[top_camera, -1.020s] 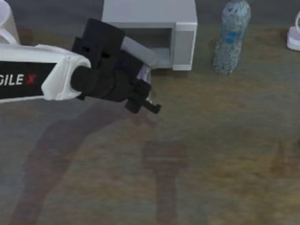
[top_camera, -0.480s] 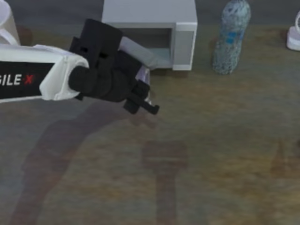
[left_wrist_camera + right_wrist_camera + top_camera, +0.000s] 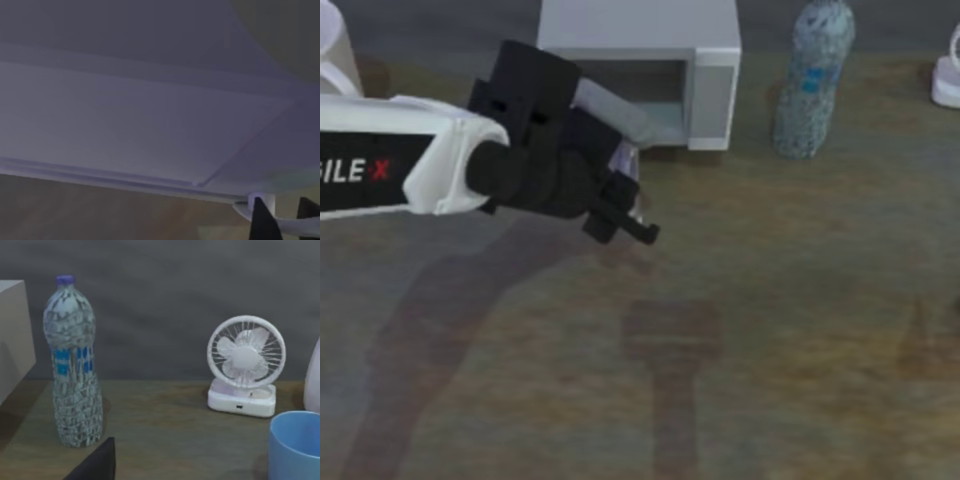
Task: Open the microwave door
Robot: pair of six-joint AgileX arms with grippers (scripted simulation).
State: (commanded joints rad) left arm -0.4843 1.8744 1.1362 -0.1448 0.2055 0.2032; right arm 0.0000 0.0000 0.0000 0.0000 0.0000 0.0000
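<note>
Looking down, the microwave sits at the table's far edge, its door swung partly out. The left gripper pinches the white handle, the right hold for a stiff, light, hinged panel. Its wrist view shows fingertips closed on the handle. The right wrist view shows a bottle and fan; whether the right gripper is open I cannot tell.

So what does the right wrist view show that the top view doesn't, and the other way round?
Only the right wrist view shows the blue cup and the whole desk fan. Only the top view shows the left hand at the microwave door, which stands swung open, and the oven's open cavity. Both show the water bottle, a side of the microwave and the table.
</note>
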